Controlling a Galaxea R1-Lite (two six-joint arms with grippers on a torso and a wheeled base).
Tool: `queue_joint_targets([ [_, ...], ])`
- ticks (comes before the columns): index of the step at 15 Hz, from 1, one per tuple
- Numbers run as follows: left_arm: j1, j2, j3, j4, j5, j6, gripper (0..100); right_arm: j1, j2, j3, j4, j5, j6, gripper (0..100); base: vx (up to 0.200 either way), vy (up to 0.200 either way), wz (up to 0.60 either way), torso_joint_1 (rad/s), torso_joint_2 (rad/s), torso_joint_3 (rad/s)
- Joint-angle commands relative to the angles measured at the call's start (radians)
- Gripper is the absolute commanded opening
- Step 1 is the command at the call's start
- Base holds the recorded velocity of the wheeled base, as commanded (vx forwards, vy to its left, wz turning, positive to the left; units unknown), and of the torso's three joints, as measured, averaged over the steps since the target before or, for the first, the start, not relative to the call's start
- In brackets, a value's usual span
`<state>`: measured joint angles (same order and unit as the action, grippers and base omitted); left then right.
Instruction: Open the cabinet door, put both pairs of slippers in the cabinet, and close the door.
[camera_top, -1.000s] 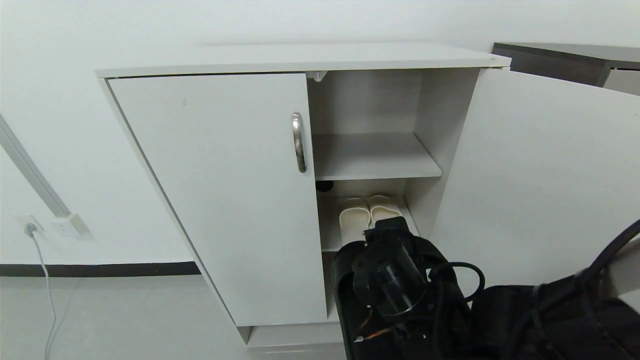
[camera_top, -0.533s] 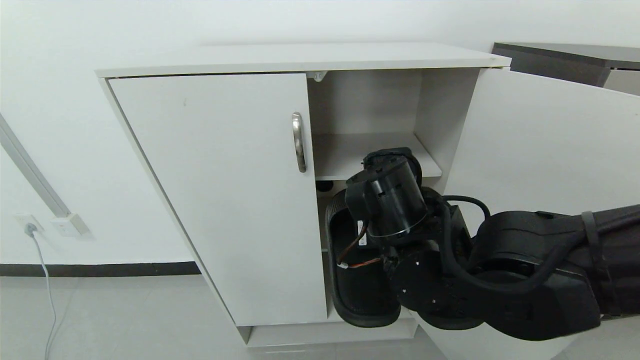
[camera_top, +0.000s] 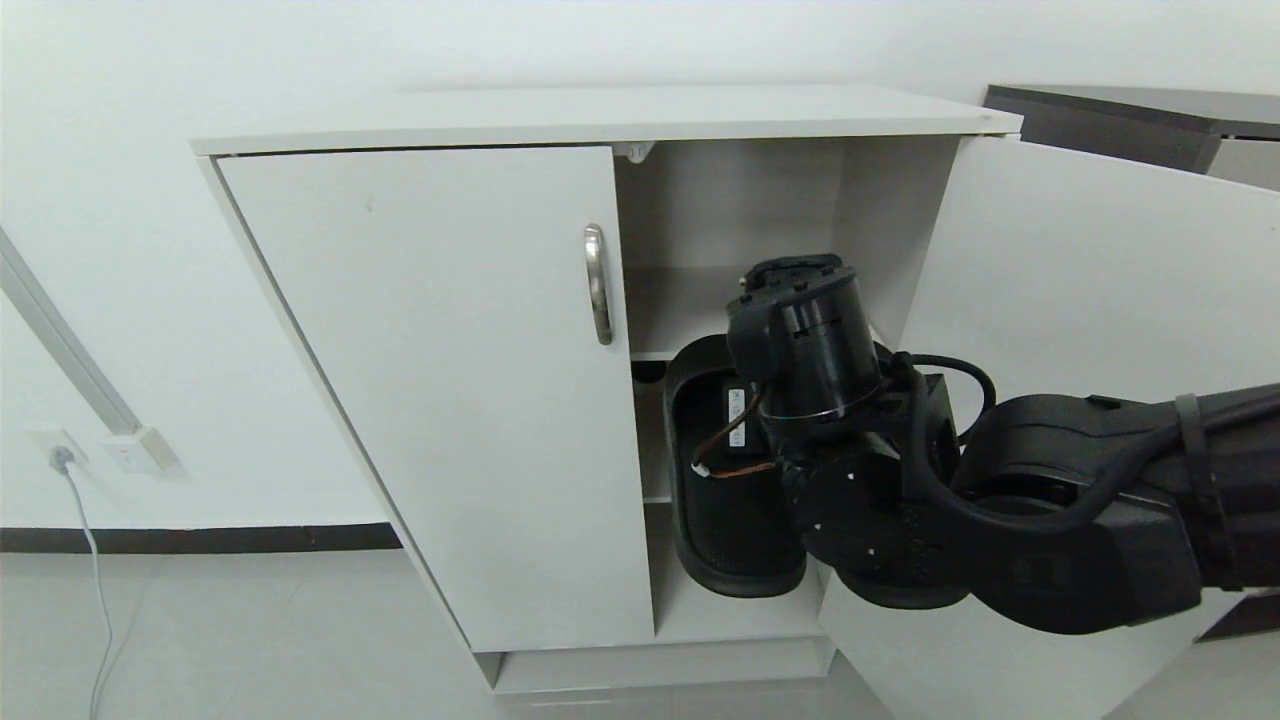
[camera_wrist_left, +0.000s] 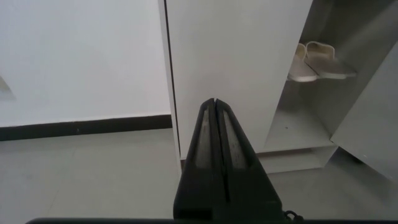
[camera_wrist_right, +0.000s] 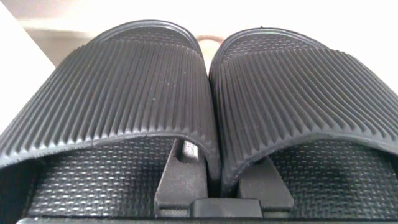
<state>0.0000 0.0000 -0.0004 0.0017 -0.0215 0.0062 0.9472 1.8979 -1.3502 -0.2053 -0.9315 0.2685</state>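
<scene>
The white cabinet (camera_top: 600, 115) has its left door (camera_top: 450, 380) closed and its right door (camera_top: 1080, 300) swung open. My right arm's wrist (camera_top: 805, 340) is in front of the open half, holding the pair of black slippers (camera_top: 725, 490) steeply tilted, from just under the upper shelf (camera_top: 680, 300) down to above the bottom board (camera_top: 720, 615). In the right wrist view my right gripper (camera_wrist_right: 221, 180) is shut on the black slippers (camera_wrist_right: 205, 93), pinching their inner edges together. The cream slippers (camera_wrist_left: 317, 59) lie on the middle shelf. My left gripper (camera_wrist_left: 214, 109) is shut and empty, low in front of the closed door.
A metal handle (camera_top: 597, 285) runs down the closed door's inner edge. A wall socket with a cable (camera_top: 60, 455) is at the far left. A dark cabinet (camera_top: 1100, 115) stands behind the open door. Grey floor (camera_wrist_left: 93, 174) lies in front.
My right arm rose from low in front of the cabinet and carried the black slippers up in front of the open half. They now cover the cream slippers in the head view.
</scene>
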Motion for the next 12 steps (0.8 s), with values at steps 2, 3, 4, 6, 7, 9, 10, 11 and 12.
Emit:
queue_joint_targets([
  [2, 0.000, 0.000, 0.000, 0.000, 0.000, 0.000, 0, 0.001, -0.005, 0.002, -0.003, 0.000, -0.003, 0, 0.000, 0.000, 0.00, 0.000, 0.00, 0.000],
  [3, 0.000, 0.000, 0.000, 0.000, 0.000, 0.000, 0, 0.001, -0.003, 0.003, -0.003, 0.000, -0.003, 0, 0.200, 0.000, 0.00, 0.002, 0.00, 0.007],
  [4, 0.000, 0.000, 0.000, 0.000, -0.002, 0.001, 0, 0.001, -0.003, 0.003, -0.005, 0.000, -0.003, 0, 0.200, 0.000, 0.00, 0.002, 0.01, 0.002],
  [6, 0.000, 0.000, 0.000, 0.000, -0.002, 0.001, 0, 0.001, -0.003, 0.003, -0.003, 0.000, -0.002, 0, 0.200, 0.000, 0.00, 0.002, 0.00, 0.002],
  [7, 0.000, 0.000, 0.000, 0.000, -0.002, 0.001, 0, 0.001, -0.003, 0.005, -0.003, 0.000, -0.002, 0, 0.200, 0.000, 0.00, 0.007, 0.00, -0.002],
  [9, 0.000, 0.000, 0.000, 0.000, -0.002, 0.001, 0, -0.004, -0.002, 0.011, -0.003, 0.000, 0.001, 0, 0.200, 0.000, 0.00, 0.010, 0.00, 0.000],
  [10, 0.000, 0.000, 0.000, 0.000, -0.002, 0.001, 0, -0.004, -0.002, 0.014, -0.003, 0.002, 0.003, 0, 0.200, 0.000, 0.00, 0.007, 0.00, 0.002],
  [11, 0.000, 0.000, 0.000, 0.000, -0.002, 0.001, 0, -0.005, -0.003, 0.020, -0.005, 0.002, 0.005, 0, 0.200, 0.000, 0.00, 0.002, 0.01, 0.002],
  [12, 0.000, 0.002, 0.000, 0.000, 0.000, 0.001, 0, -0.010, -0.006, 0.028, -0.013, 0.002, 0.006, 0, 0.200, 0.000, 0.00, 0.002, 0.01, 0.002],
])
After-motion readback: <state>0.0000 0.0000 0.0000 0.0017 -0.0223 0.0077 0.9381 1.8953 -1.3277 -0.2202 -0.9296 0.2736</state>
